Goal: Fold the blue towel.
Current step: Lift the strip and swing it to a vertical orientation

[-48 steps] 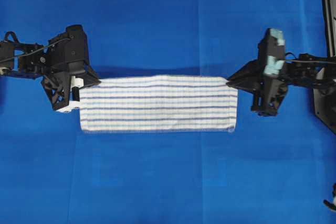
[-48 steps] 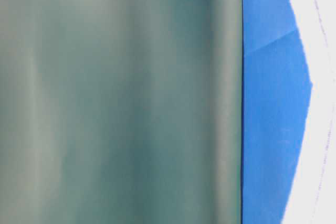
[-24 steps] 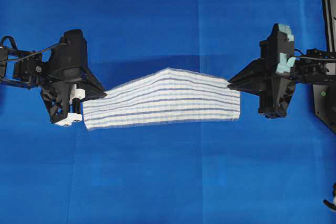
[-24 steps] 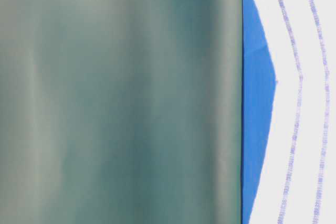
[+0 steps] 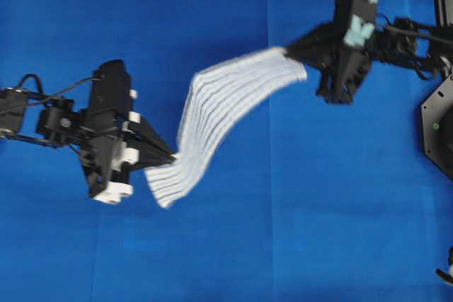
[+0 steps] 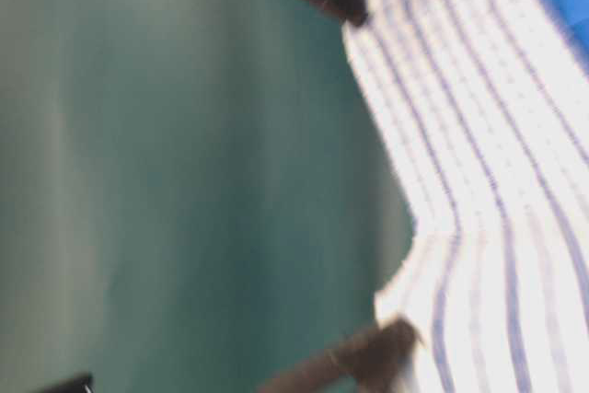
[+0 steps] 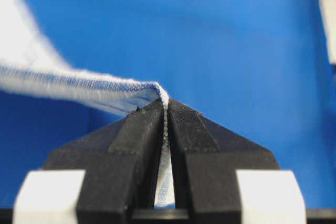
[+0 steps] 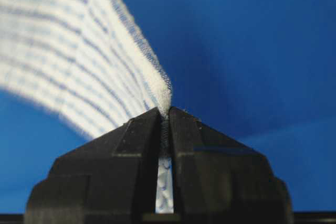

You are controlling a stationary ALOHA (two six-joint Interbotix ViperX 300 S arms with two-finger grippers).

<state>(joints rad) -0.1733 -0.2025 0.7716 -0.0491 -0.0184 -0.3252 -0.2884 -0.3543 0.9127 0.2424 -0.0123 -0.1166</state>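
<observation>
**Towel aloft between two pincers, mid-fold**

Left pincer [image 5: 170,157], lower left of the overhead view: pressed together on one short end of the blue towel [image 5: 216,114], cloth edge nipped between the pads in the left wrist view. Right pincer [image 5: 290,52], upper right: likewise pinching the opposite short end. Between them, towel hanging open as a broad sheet, lifted clear of the worktop [image 5: 318,210], slung diagonally from lower left to upper right with a sagging bend in the middle. Step in hand, by judgement: carrying the sheet for its next fold. Next move likely calls for bringing one end over onto the other, edges aligned, lowering onto the worktop, and only then releasing.
</observation>
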